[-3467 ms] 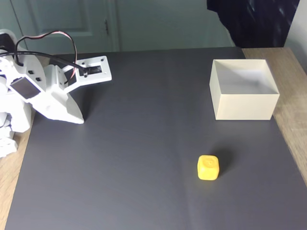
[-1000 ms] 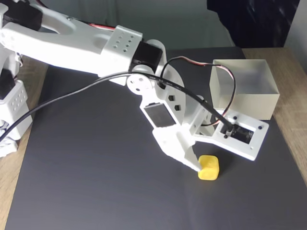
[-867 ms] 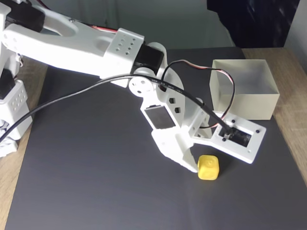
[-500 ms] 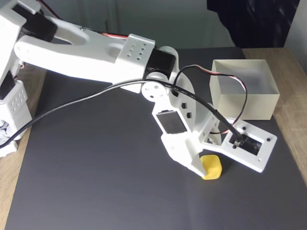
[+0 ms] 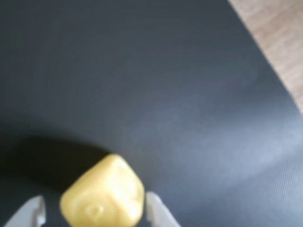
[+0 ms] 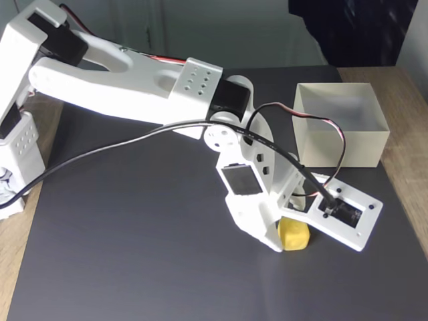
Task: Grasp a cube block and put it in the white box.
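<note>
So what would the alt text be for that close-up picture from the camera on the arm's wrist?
A blurry small yellow cube sits on a dark grey mat, between the two white fingertips of the robot's hand at the bottom edge. A strip of pale wooden table shows in the top right corner.

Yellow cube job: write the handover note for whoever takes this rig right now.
Gripper: down at the mat, jaws open, one fingertip on each side of the yellow cube in the wrist view; no squeeze visible yet.
Yellow cube: on the dark mat, partly hidden behind the gripper in the fixed view.
White box: at the mat's far right corner in the fixed view; what shows of its inside is bare.
Done: reach and straddle.
Left: close on the cube, lift, carry to the box, release inside.
</note>
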`<action>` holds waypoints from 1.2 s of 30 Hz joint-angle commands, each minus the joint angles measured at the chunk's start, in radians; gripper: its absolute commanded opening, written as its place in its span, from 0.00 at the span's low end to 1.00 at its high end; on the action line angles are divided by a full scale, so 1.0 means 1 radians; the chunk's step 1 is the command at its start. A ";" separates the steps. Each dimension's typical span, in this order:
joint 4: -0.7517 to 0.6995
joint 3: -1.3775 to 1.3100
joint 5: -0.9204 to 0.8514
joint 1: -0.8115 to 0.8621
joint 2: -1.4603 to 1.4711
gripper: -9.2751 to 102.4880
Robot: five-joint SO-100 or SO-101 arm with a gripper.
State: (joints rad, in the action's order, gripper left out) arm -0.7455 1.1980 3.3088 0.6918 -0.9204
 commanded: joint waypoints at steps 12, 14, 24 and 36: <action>0.060 -0.044 -0.011 -0.032 0.023 0.30; 0.060 -0.044 -0.011 -0.038 0.029 0.30; 0.052 -0.044 -0.002 -0.048 0.035 0.27; 0.037 -0.044 0.041 -0.064 0.044 0.19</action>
State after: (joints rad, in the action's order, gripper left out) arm -0.7010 1.1827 3.3410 0.6443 -0.8713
